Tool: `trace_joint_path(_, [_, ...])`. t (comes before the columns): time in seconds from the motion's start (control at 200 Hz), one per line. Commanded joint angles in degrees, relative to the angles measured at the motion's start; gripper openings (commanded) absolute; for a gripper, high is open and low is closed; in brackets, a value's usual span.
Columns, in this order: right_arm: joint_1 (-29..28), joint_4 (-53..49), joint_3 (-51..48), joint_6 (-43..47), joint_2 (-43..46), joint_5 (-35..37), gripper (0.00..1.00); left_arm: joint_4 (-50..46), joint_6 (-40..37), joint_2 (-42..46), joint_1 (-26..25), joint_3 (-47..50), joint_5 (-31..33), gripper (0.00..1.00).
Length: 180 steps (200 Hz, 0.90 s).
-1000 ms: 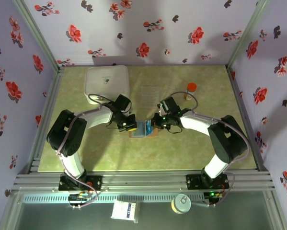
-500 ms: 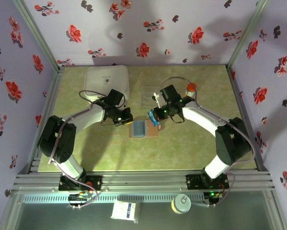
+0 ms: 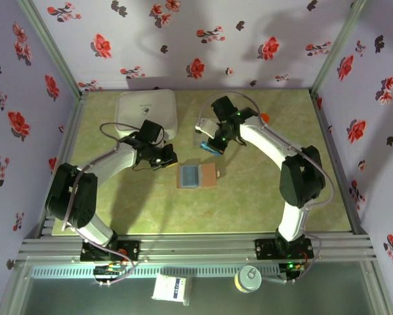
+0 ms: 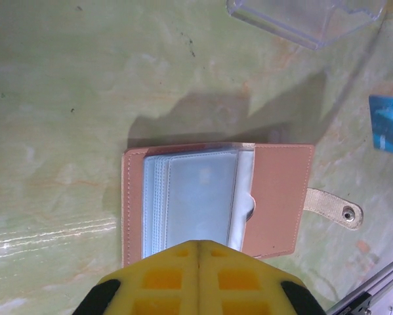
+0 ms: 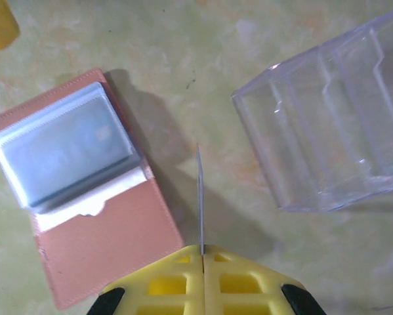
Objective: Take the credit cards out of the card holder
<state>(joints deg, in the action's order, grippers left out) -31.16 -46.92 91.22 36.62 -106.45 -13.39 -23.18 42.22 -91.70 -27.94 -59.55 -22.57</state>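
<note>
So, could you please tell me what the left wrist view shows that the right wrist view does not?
Left wrist: the clasp strap of the card holder, and the blue face of a credit card. Right wrist: that card edge-on, pinched in the right claw, plus dividers in the clear tray. Both: the open card holder and that tray.

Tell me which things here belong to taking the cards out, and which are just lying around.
Job: card holder; blue credit card, pinched in the right gripper.
Lying about: white box; clear tray, perhaps the drop spot.
</note>
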Motion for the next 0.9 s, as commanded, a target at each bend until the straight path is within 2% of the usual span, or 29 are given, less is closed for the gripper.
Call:
trace_joint_path(0.0, [1.56,-7.63,6.49,8.61,-4.12,0.62,0.00,-0.30,-1.93,1.52,0.76,1.10,0.30,0.04])
trace_joint_path(0.42, [4.41,-20.01,31.41,16.67,-20.20,-2.61,0.00,2.88,-0.96,-0.45,3.61,0.23,-0.94,0.03])
trace_joint_path(0.695, [4.70,-24.60,42.64,18.96,-27.99,-4.75,0.00,3.04,-0.87,-1.30,4.52,0.55,-1.44,0.03])
trace_joint_path(0.895, [4.79,-26.70,45.54,21.25,-31.05,-5.63,0.00,2.96,-0.21,-1.15,4.83,1.18,-1.24,0.03])
